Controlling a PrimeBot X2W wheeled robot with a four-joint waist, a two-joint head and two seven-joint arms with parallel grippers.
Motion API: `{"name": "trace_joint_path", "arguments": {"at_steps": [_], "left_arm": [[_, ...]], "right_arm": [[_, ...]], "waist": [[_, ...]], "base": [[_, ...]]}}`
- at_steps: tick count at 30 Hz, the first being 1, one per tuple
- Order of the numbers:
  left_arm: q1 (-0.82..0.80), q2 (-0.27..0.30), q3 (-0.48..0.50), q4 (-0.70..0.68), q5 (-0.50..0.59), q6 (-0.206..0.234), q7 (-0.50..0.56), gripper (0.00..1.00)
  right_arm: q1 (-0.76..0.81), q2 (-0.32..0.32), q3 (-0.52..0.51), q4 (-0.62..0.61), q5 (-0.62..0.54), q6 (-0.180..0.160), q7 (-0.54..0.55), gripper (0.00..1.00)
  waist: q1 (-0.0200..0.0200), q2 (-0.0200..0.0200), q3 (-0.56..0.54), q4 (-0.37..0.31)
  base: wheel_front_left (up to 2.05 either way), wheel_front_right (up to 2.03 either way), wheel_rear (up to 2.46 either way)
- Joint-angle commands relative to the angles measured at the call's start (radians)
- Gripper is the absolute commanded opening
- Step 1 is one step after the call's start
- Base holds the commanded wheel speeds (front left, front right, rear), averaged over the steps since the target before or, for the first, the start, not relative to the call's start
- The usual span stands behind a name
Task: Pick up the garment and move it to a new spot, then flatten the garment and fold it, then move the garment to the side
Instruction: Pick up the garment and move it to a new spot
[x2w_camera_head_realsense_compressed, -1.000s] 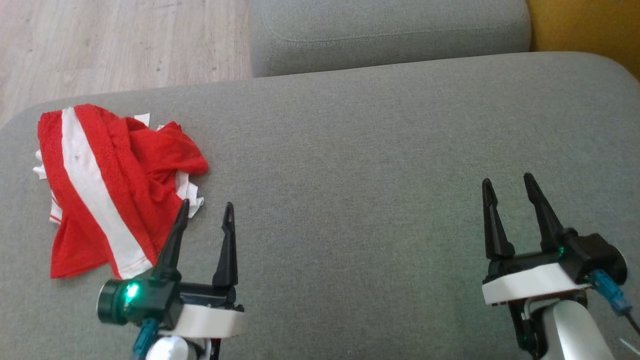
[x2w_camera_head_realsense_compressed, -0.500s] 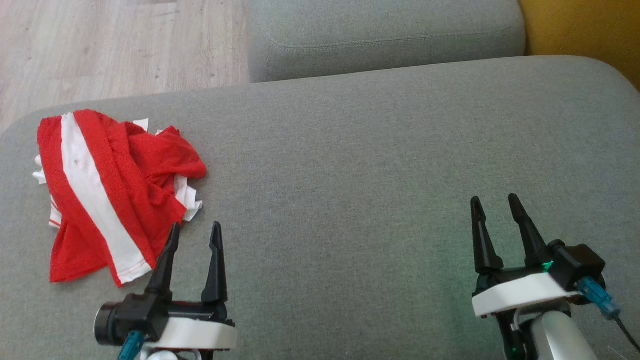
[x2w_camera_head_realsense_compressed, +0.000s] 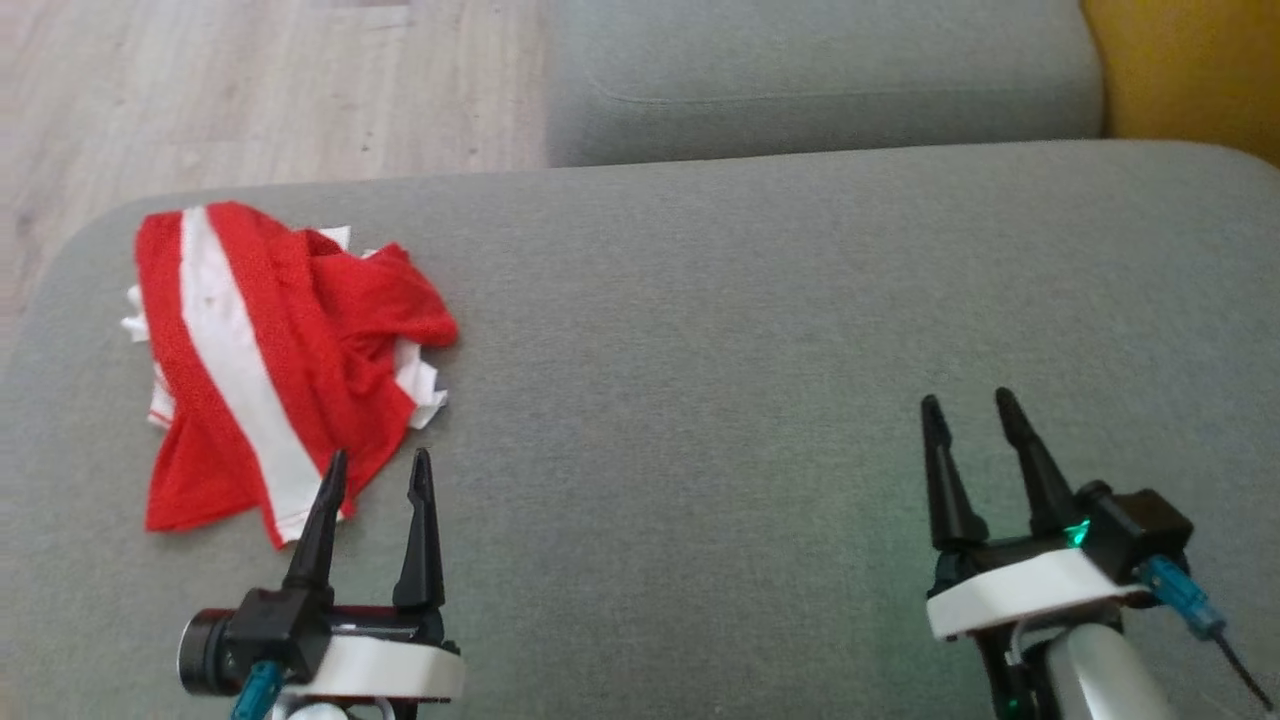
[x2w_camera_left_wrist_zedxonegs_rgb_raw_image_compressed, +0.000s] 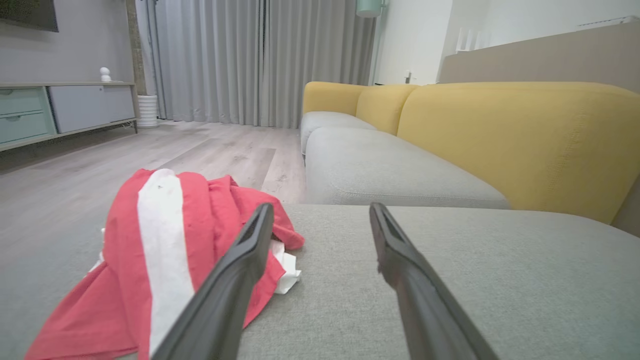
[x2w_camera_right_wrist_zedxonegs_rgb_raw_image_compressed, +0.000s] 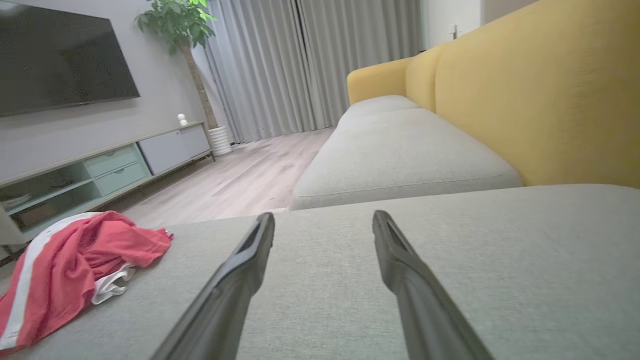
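The left gripper (x2w_camera_head_realsense_compressed: 379, 455) had drawn back toward the lower left, standing apart and empty like the right gripper (x2w_camera_head_realsense_compressed: 967, 397), leaving the crumpled garment (x2w_camera_head_realsense_compressed: 270, 360) unlifted on the sofa (x2w_camera_head_realsense_compressed: 750, 350), upper left.

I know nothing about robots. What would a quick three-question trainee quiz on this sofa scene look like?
1. True or false: the left gripper is clamped on the red and white garment.
2. On the grey cushion, the garment lies: A) folded flat, B) crumpled in a heap, C) rolled into a tube.
3. Fill in the blank: the right gripper has its jaws ____, with nothing between them.

Key: 1 false, its jaws stand open and empty at the garment's near edge; 2 B; 3 open.
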Motion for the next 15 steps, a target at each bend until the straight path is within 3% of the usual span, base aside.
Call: {"name": "trace_joint_path", "arguments": {"at_steps": [1, 15], "left_arm": [[-0.033, -0.002, 0.035, -0.028, 0.008, 0.004, -0.008, 1.00], [-0.005, -0.002, 0.049, -0.025, 0.013, 0.019, -0.008, 1.00]], "right_arm": [[-0.023, -0.008, 0.030, -0.035, 0.005, -0.001, -0.011, 1.00], [0.018, -0.008, 0.112, -0.037, 0.049, -0.001, -0.011, 1.00]], "waist": [[0.0000, 0.0000, -0.009, 0.019], [0.0000, 0.0000, -0.057, 0.205]], "base": [[0.00, 0.00, 0.00], [0.00, 0.00, 0.00]]}}
